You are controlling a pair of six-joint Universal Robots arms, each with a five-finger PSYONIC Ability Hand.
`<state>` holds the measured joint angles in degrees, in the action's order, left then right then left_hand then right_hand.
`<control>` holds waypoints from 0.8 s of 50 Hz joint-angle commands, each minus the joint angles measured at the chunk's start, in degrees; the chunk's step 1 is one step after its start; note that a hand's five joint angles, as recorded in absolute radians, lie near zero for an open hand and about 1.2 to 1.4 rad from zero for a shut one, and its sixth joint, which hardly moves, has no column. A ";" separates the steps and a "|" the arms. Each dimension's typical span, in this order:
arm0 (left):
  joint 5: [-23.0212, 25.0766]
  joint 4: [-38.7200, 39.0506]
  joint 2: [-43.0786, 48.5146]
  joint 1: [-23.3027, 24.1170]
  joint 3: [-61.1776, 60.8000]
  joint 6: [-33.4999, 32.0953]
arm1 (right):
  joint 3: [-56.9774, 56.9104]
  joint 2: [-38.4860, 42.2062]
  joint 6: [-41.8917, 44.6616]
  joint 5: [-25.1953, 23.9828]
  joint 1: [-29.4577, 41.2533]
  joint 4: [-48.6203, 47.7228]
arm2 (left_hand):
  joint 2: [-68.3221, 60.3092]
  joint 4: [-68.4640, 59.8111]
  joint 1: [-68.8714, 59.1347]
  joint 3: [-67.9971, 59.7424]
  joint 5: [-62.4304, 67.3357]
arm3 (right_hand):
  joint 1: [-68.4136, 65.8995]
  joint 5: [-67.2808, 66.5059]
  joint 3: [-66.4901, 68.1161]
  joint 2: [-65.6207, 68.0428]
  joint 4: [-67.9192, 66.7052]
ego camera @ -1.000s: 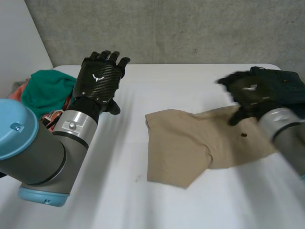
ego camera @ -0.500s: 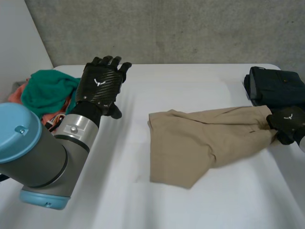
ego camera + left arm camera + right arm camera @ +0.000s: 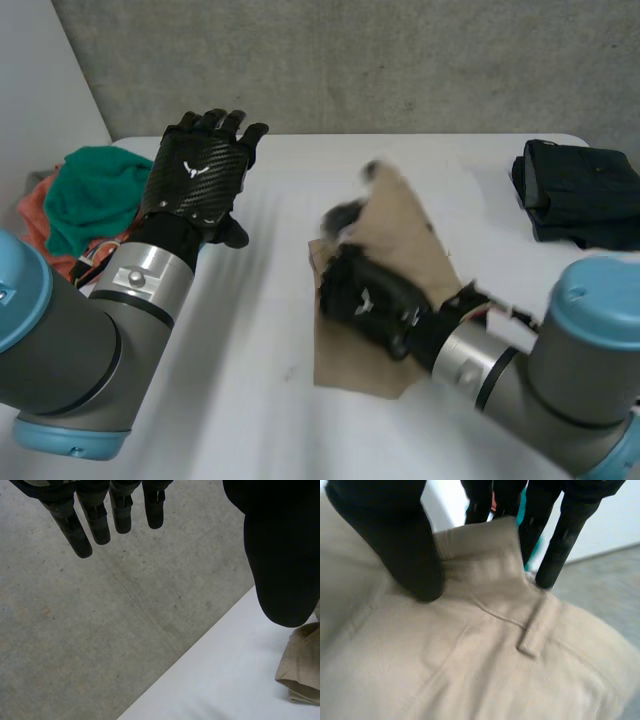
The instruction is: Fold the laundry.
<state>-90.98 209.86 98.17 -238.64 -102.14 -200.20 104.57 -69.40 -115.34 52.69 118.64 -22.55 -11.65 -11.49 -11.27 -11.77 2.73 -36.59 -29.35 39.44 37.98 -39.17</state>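
At near middle of surface [image 3: 250, 400], right robot hand [image 3: 372, 300] pinches shorts [image 3: 345, 365] at waistband, lifted over flat half: fold seems in hand. Next: lay edge on edge, release. Further, left robot hand [image 3: 195, 175] open, idle. Far: pile [image 3: 95, 195], folded dark garment [image 3: 580, 190].

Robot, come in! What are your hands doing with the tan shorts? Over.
Left hand open, raised, holding nothing. Right hand pinching tan shorts at the waistband, cloth lifted off the table. Nothing in the way; dark folded clothes sit apart.
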 commanded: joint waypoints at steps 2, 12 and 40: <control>-0.25 0.46 0.27 0.28 3.61 -0.01 | -0.24 -5.12 -10.67 -0.48 -0.95 4.01 | 1.44 1.27 1.05 1.56 -2.52 | 26.59 29.35 -29.44 -27.98 29.17; -6.13 -0.58 5.61 7.21 16.16 -0.10 | -4.62 -14.09 -51.44 4.85 -7.36 4.88 | 0.77 0.60 0.38 0.89 -1.85 | 26.59 29.35 -29.44 -27.98 29.17; -18.18 -34.33 39.82 19.89 42.03 13.61 | -32.06 19.12 -36.72 12.43 -12.30 32.75 | -1.42 -1.59 -1.81 -1.30 0.34 | 26.59 29.35 -29.44 -27.98 29.17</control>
<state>-109.23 179.59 135.72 -218.22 -59.48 -186.50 74.03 -54.16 -155.54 63.76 106.28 10.73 -11.65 -11.49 -11.43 -11.78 2.73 -12.32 -2.48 11.77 11.97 -11.53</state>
